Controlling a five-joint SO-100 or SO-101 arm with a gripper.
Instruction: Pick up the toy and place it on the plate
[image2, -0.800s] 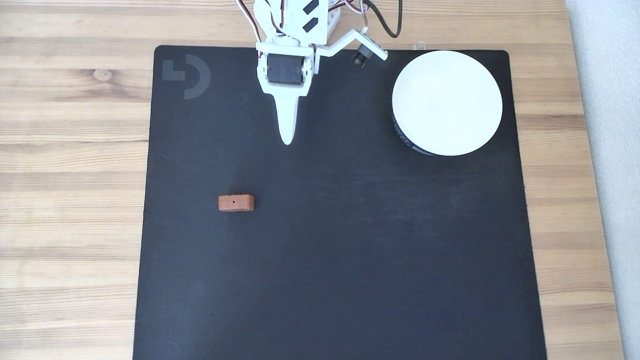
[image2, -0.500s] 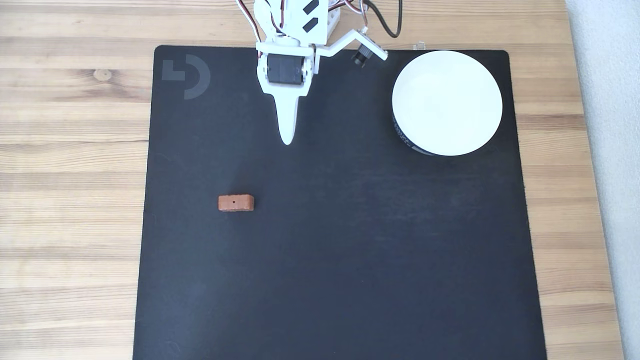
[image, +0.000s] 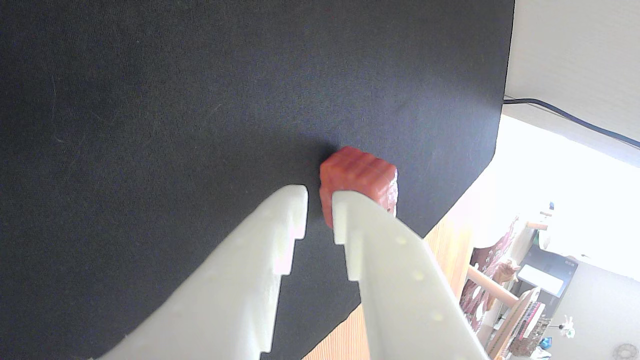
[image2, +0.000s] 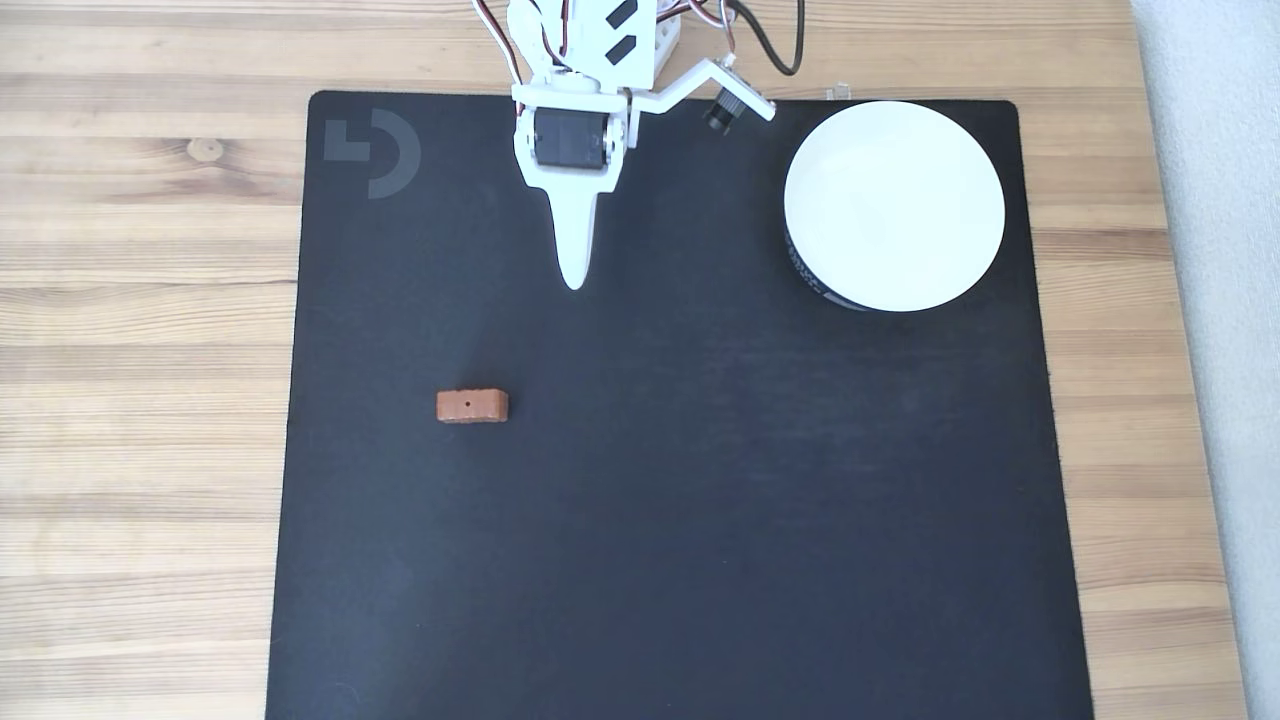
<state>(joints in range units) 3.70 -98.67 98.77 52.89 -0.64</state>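
The toy (image2: 472, 405) lies flat on the black mat (image2: 680, 520), in the left half of the mat in the fixed view, near the mat's left edge but clear of it. Bare mat surrounds the toy on all sides. A small dark dot shows on the side of the toy that faces the camera.

The plate (image2: 894, 205) sits in the mat's upper right corner in the fixed view, its rim close to the mat's top and right edges. A dark band with white lettering shows along its lower left side. Nothing lies in the plate. The plate and the toy are well apart, with open mat between them.

The gripper (image2: 574, 280) hangs over the upper middle of the mat, pointing down the picture, apart from both the toy and the plate. In this view the two fingers overlap into one tapered white shape, so the opening cannot be read here.

The wrist view supplies that detail: the gripper (image: 320, 197) has its fingertips a narrow gap apart, nearly closed, with nothing between them. The toy (image: 359, 175) appears just beyond the right fingertip, partly hidden behind it; the fixed view shows they are not touching.

The wrist view also shows the mat's rounded corner (image: 492, 155) and wooden table (image: 445, 240) beyond it, plus a dark cable (image: 570, 117) off the table. The fixed view shows the wooden table (image2: 140, 300) around the mat on the left, top and right, and a grey logo (image2: 372, 152) in the mat's upper left corner.
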